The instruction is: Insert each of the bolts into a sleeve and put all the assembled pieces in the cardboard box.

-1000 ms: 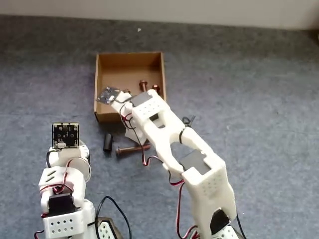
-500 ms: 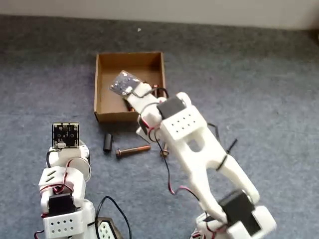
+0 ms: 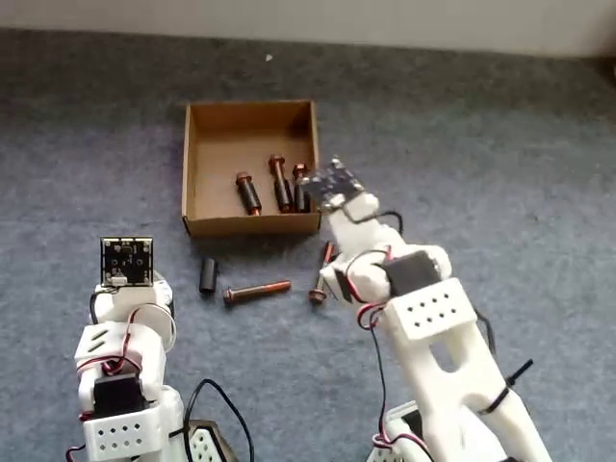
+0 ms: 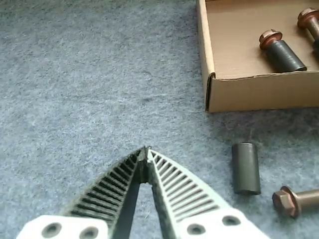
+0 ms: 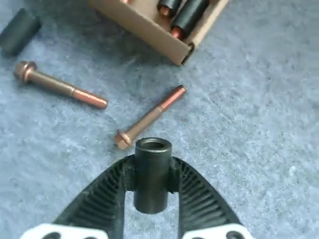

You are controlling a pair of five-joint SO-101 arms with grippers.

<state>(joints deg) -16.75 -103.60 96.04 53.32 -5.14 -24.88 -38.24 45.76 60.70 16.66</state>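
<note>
While claw (image 5: 149,167) grips sleeve (image 5: 151,177), two loose bolts (image 5: 59,84)

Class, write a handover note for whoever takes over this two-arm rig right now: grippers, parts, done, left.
Left gripper: jaws shut, empty, near the loose sleeve.
Right gripper: jaws shut on a second sleeve, close to a loose bolt.
Done: three assembled pieces lie in the box.
Left: join both sleeves with the two loose bolts, then box them; the other bolt lies by the loose sleeve.
</note>
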